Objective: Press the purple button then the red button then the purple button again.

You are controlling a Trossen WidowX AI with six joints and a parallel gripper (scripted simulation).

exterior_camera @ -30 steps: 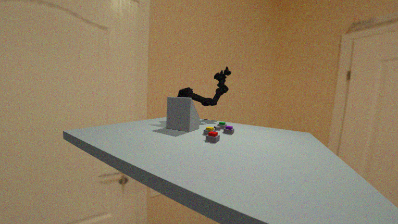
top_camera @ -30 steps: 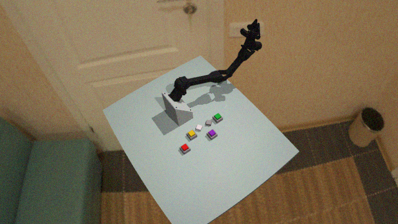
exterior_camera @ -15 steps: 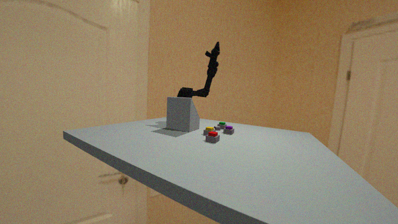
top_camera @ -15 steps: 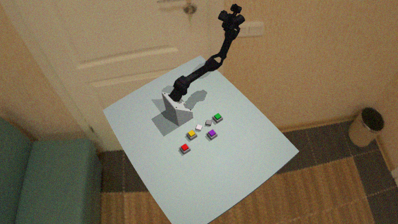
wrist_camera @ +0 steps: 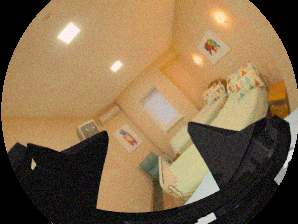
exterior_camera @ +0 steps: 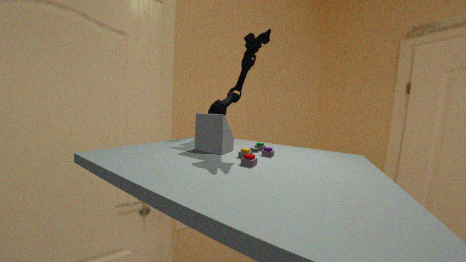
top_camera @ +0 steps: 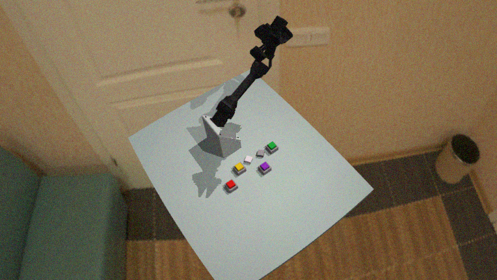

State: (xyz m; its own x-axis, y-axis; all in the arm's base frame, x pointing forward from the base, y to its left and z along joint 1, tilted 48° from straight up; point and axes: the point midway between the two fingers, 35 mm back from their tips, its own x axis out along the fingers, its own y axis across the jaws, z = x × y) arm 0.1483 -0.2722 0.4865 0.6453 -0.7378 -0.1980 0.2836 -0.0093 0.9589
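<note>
Pale-blue bench (top_camera: 278, 215) fills mid-room. Arm (top_camera: 239, 94) rises off a grey wedge base (top_camera: 222, 137) near the bench's back edge, stretched steeply upward w/ only slight bends at the joints, wrist high above everything. Pincer (exterior_camera: 266, 35) at the top, tilted up and away from the bench, spread wide, nothing in it; wrist view has the two dark fingers well apart w/ just room walls btwn them. Buttons sit near the base's front: purple button (top_camera: 264, 166), red button (top_camera: 230, 184) nearest the front, yellow button (top_camera: 239, 167), green button (top_camera: 271, 146). Two small blocks, pale (top_camera: 248, 159) and grey (top_camera: 260, 153), lie btwn the yellow and green ones.
</note>
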